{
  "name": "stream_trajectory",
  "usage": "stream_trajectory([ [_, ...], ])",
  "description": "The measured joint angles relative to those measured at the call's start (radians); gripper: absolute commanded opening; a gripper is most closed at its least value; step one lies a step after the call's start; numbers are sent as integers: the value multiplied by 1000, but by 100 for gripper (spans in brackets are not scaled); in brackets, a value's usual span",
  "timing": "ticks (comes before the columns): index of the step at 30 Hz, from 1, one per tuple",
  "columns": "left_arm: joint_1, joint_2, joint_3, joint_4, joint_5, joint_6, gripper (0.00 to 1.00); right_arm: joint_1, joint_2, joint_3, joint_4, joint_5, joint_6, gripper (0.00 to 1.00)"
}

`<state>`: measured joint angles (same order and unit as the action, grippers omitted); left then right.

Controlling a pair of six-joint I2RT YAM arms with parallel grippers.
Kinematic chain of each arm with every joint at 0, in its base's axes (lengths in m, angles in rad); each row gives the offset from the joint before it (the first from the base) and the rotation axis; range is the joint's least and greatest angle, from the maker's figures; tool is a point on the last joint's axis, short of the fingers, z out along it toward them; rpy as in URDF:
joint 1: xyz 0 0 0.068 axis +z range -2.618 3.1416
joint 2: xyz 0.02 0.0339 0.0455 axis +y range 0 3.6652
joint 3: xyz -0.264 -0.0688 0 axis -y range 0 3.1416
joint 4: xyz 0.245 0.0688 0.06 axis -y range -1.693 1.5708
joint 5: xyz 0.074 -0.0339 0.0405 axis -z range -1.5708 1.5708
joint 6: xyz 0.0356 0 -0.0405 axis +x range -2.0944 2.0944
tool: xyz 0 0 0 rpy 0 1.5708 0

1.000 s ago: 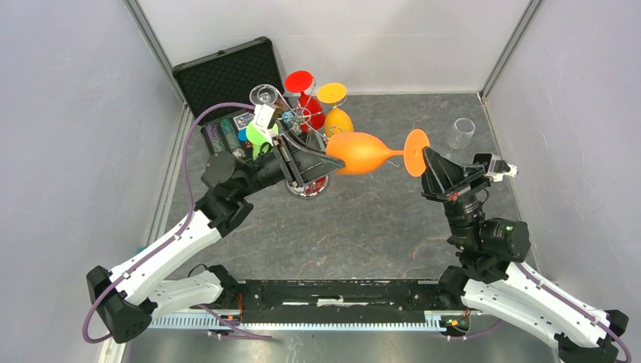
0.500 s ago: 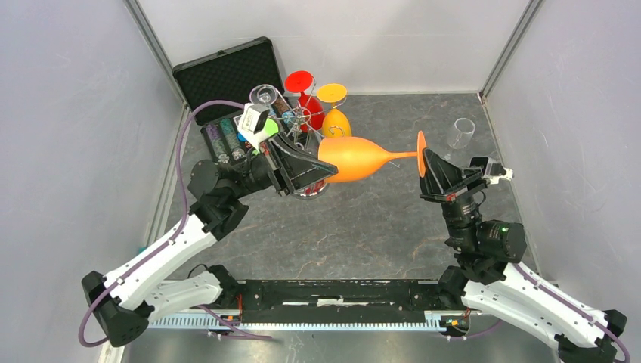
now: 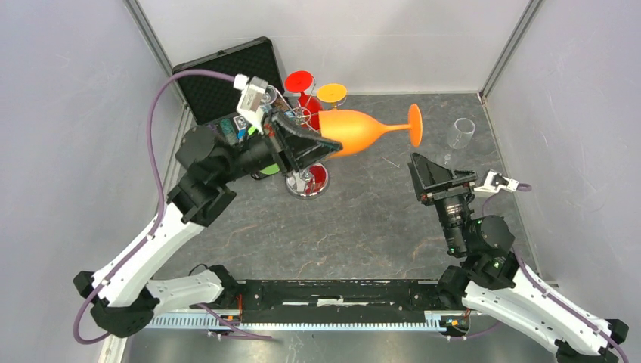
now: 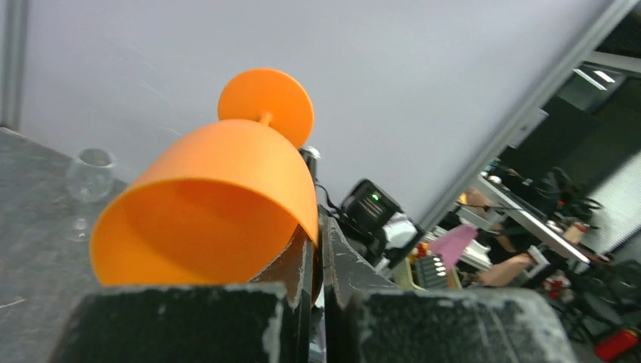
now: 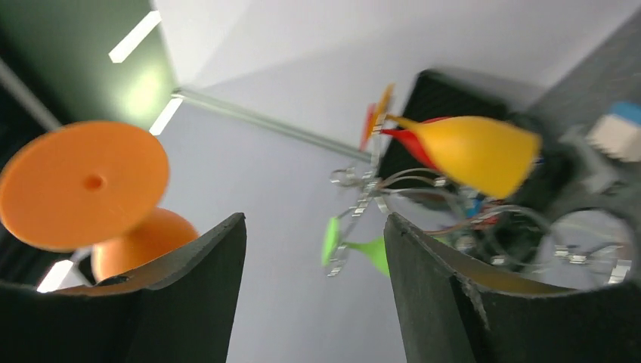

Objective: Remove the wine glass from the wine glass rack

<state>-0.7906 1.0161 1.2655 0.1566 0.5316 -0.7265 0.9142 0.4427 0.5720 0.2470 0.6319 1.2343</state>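
Jaws of the right gripper [image 3: 417,163] gape wide and hold nothing, raised off the grey table [image 3: 363,227], just below the orange foot. Farther in, the left gripper [image 3: 329,144] is pinched tight on the bowl rim of the orange wine glass [image 3: 355,130]. The glass is held sideways in the air with its foot clear of the hooks. It sits just right of the wine glass rack [image 3: 301,185], where a red glass [image 3: 301,82] and a yellow glass [image 3: 331,94] hang. A black case [image 3: 219,76] lies behind.
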Motion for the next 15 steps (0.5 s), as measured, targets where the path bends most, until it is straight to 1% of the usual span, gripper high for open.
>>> stream_trajectory([
  [3, -8, 85, 142, -148, -65, 80, 2, 0, -29, 2, -138, 77, -52, 68],
  [8, -61, 289, 401, -418, -236, 224, 2, 0, -49, 27, -412, 227, -184, 64],
  [11, -114, 473, 610, -573, -346, 308, 2, 0, -34, 71, -569, 319, -283, 64],
  [13, -144, 595, 747, -671, -401, 356, 2, 0, -19, 98, -632, 360, -333, 64],
  [14, -161, 678, 849, -735, -435, 386, 2, 0, -6, 118, -676, 392, -365, 64],
  [15, -169, 738, 918, -776, -460, 404, 2, 0, 4, 130, -705, 413, -384, 64],
])
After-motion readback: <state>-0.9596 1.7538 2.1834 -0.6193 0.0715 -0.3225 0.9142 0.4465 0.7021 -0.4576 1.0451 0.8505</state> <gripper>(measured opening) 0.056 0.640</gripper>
